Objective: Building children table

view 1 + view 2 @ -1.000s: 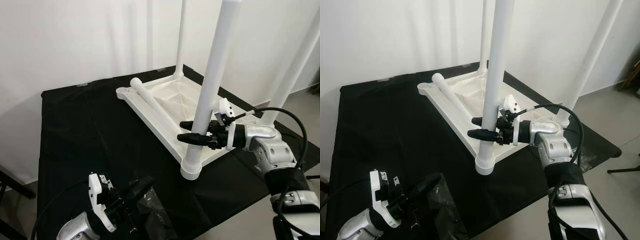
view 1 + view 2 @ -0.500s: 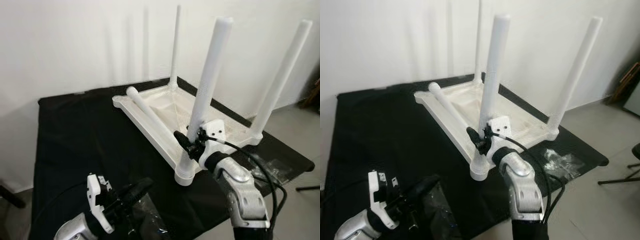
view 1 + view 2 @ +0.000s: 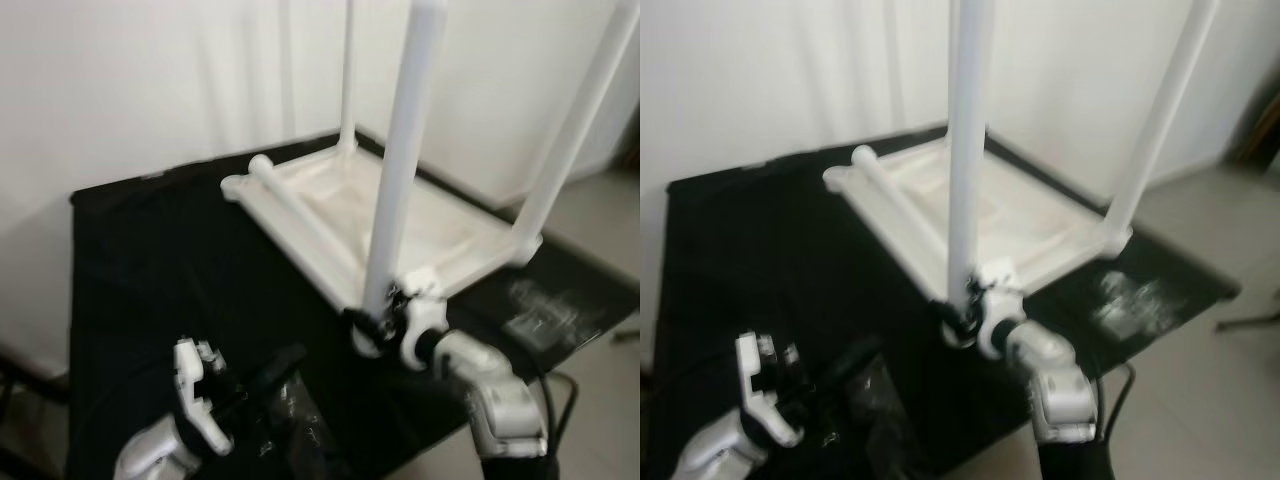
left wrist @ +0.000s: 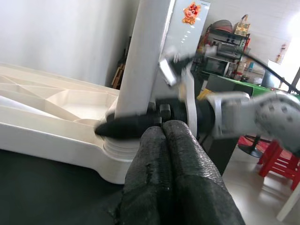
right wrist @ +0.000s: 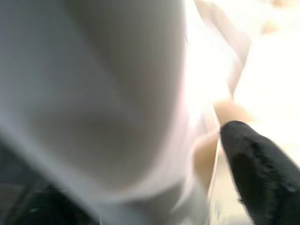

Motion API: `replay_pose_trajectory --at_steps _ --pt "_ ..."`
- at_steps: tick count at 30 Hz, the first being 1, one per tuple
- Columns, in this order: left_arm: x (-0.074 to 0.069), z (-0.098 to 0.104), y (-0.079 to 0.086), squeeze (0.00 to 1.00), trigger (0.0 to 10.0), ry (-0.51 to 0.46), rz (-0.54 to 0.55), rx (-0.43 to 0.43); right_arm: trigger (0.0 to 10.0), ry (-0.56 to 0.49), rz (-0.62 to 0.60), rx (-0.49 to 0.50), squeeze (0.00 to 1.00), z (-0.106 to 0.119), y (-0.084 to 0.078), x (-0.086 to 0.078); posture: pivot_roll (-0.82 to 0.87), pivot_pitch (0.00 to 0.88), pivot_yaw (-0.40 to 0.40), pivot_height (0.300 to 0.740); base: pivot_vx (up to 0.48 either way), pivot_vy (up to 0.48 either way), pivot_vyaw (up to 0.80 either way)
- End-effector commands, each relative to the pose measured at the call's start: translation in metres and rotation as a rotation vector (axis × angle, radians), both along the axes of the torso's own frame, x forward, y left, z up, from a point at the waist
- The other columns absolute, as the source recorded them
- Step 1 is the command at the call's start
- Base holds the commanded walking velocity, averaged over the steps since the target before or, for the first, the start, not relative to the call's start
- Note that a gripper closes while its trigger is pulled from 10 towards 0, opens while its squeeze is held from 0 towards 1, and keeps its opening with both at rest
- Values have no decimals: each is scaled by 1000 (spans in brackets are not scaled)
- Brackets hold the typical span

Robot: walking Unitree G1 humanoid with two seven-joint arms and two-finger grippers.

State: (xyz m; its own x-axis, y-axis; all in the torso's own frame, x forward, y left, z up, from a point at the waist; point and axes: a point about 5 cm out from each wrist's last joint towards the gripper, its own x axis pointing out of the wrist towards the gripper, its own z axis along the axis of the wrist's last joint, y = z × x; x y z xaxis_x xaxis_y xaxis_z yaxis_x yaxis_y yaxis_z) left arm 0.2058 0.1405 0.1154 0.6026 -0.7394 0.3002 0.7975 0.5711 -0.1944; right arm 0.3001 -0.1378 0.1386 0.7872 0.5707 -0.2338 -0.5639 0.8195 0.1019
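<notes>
A white children's table top [image 3: 440, 235] lies upside down on the black-covered table [image 3: 150, 260]. Three white legs stand up from its corners, and a loose leg [image 3: 300, 208] lies across it. My right gripper [image 3: 372, 322] is open around the near leg [image 3: 400, 170], low down at its collar. In the right wrist view that leg [image 5: 93, 93] is very close, with one black finger [image 5: 258, 164] beside it. My left gripper [image 4: 164, 136] is shut on nothing. It hovers low at the front left [image 3: 280, 365], pointing at the near leg's foot [image 4: 119, 157].
A crumpled clear plastic bag [image 3: 300, 425] lies just under the left gripper. A second small bag of parts [image 3: 535, 310] lies on the cloth at the right. The white wall stands close behind, and the cloth's front edge drops to the floor.
The view has shifted and blurred. My right gripper has slid down the near leg to its collar, and its arm now reaches in from the front. The left gripper holds still.
</notes>
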Motion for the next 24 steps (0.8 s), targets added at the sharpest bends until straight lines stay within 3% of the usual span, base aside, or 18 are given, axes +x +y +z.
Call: replay_pose_trajectory --at_steps 1,3,8,13,14,24 --pt "1 -2 0 0 10000 6 9 0 10000 -148 231 15 0 30 5 6 -43 0 -12 740 0 0 0" --pt "2 -2 -2 0 10000 4 11 -1 10000 -167 414 -17 0 39 -10 11 -42 0 -18 740 0 0 0" --pt "2 -3 -3 0 10000 1 16 -2 10000 -177 507 -103 0 44 -25 28 -33 0 -24 740 0 0 0" --pt "2 -3 -4 0 10000 0 19 2 9843 -176 512 -114 0 46 -26 37 -21 0 -28 740 0 0 0" --pt "2 -3 -4 0 10000 -1 20 5 0 -179 514 -105 0 48 -26 42 -20 0 -31 740 0 0 0" --pt "2 -3 -6 0 10000 -3 26 11 0 -165 547 -58 0 49 -24 48 -19 0 -34 740 0 0 0"
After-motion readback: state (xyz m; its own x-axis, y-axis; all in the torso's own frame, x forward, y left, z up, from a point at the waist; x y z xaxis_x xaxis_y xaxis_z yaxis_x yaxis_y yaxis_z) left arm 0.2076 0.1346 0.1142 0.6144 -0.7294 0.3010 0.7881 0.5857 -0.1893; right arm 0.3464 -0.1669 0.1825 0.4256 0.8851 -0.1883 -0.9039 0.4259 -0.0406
